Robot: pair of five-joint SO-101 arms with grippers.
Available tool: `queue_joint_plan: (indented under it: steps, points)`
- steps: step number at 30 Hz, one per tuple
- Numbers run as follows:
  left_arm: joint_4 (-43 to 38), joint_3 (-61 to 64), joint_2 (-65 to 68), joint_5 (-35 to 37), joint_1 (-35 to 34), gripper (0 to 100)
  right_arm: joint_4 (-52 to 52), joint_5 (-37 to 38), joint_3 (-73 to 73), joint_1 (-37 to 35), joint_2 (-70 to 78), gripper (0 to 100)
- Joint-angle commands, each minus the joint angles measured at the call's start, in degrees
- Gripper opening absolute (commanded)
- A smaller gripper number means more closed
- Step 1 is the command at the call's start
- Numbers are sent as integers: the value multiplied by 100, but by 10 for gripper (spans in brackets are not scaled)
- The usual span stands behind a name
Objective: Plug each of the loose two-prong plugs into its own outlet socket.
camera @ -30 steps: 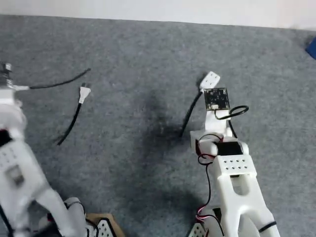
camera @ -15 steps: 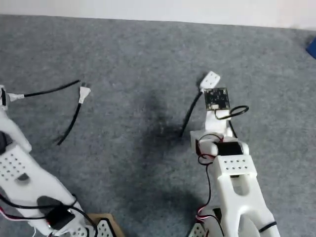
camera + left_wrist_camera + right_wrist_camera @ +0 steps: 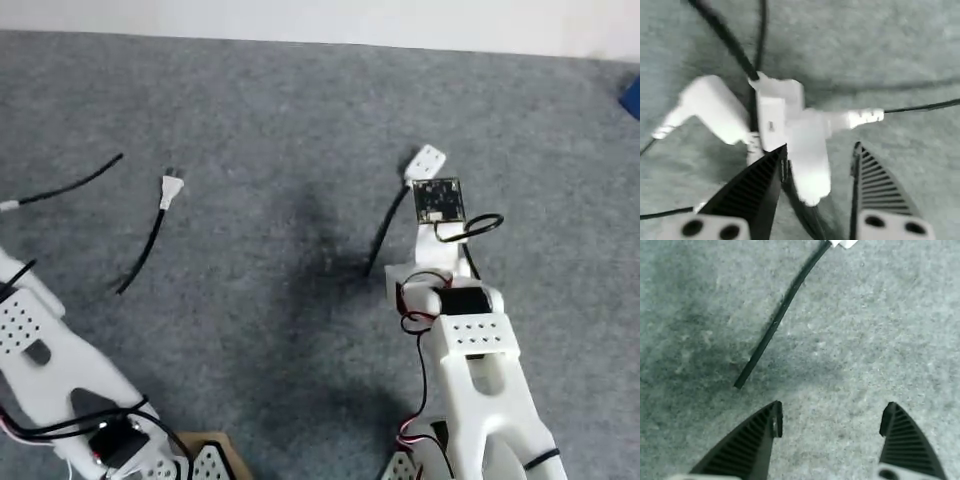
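Left gripper (image 3: 820,146) sits half open astride a white plug (image 3: 807,150); right gripper (image 3: 834,406) gapes empty. Best squeeze squarely across the plug's body.

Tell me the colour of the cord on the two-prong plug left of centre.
Black cord, on a white plug; clearest in the high view.
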Motion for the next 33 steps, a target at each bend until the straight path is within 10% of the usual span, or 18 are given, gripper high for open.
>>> queue_joint_plan:
  steps: [1,13,24,33]
  points:
    - [563,-251,-497,-18,470,174,-101,-9,-13,48,-163,307]
    - [642,1270,-1182,738,2721,202,145,-18,-119,312,-189,307]
    - [633,2229,-1938,1099,5015,202,1824,1037,-3046,3037,224,307]
    - [-519,2229,-1745,510,6686,204,1305,1002,-1446,3336,233,307]
